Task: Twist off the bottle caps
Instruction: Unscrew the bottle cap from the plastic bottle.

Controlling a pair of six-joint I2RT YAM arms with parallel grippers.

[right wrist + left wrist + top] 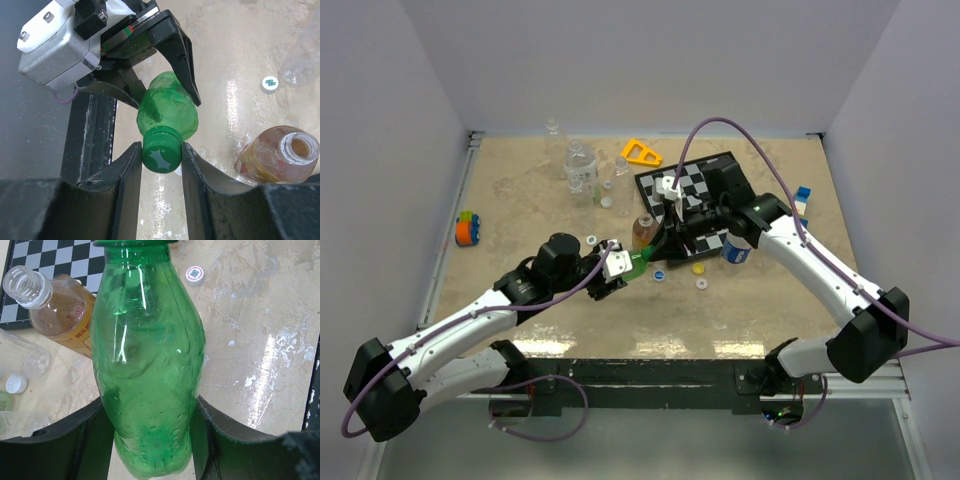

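Observation:
A green bottle (636, 262) is tilted cap end up well above the table, held between both arms. My left gripper (150, 415) is shut on its lower body (147, 355). My right gripper (161, 155) is part open around the bottle's green cap (161, 149), with one finger at each side. The cap sits on the bottle's neck. An amber bottle (643, 230) stands just behind with its neck bare (295, 145). On the table in front lie loose blue (660, 275), yellow (698, 267) and white (702, 284) caps.
A chessboard (695, 185) lies behind the right gripper, with a blue-labelled bottle (736, 250) by the right arm. Clear bottles (580, 165) and a yellow triangle (642, 153) stand at the back. A coloured toy (468, 229) is far left and blue blocks (802, 198) far right.

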